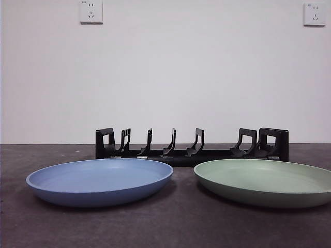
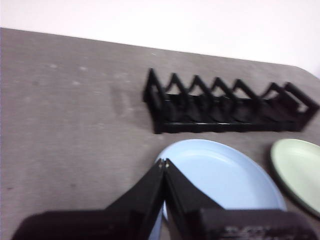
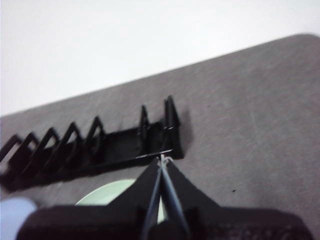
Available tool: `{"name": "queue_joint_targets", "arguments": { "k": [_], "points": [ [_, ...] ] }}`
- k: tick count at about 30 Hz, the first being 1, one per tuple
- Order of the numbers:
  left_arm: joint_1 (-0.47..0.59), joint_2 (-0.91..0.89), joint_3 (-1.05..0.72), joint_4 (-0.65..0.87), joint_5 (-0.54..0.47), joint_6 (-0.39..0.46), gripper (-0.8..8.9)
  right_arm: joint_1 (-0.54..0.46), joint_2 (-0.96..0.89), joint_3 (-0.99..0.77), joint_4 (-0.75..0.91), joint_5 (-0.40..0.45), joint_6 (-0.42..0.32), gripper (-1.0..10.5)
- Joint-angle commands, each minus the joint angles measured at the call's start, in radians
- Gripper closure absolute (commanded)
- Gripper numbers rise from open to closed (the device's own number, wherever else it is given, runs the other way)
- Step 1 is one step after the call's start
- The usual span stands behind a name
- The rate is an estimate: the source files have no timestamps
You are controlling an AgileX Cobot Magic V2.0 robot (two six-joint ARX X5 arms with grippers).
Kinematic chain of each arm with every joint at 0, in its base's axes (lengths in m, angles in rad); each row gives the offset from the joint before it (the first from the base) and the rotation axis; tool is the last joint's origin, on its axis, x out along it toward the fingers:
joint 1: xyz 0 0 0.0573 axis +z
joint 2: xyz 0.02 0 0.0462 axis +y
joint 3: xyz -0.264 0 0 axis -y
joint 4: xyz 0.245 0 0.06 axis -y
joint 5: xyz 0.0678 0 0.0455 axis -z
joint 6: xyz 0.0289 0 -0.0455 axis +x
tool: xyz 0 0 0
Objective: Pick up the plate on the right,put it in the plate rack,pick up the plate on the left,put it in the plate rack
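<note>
A blue plate (image 1: 99, 181) lies flat on the left of the table and a green plate (image 1: 266, 181) lies flat on the right. Behind them stands the black plate rack (image 1: 191, 144) with nothing between its curved prongs. Neither arm shows in the front view. In the left wrist view my left gripper (image 2: 164, 163) hangs shut and holding nothing above the near rim of the blue plate (image 2: 225, 175), with the rack (image 2: 225, 107) beyond. In the right wrist view my right gripper (image 3: 162, 159) is shut and holding nothing above the green plate (image 3: 112, 192), near the rack's end (image 3: 167, 130).
The dark grey table (image 1: 165, 227) runs back to a white wall with two power sockets (image 1: 91, 11) high up. In the left wrist view the green plate (image 2: 300, 170) lies to the side of the blue one. Bare table lies around both plates.
</note>
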Motion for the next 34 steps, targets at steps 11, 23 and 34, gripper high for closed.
{"name": "queue_joint_targets", "arguments": {
  "k": [11,23,34],
  "points": [
    [0.003,0.225,0.369,-0.281,0.182,0.091,8.20,0.000,0.326,0.450,-0.435,-0.179,-0.244,9.6],
    [0.000,0.308,0.549,-0.489,0.193,0.211,8.08,0.000,0.399,0.563,-0.581,-0.219,-0.287,9.4],
    [-0.058,0.335,0.564,-0.468,0.272,0.289,1.65,0.000,0.418,0.563,-0.589,-0.261,-0.259,3.5]
  ]
}}
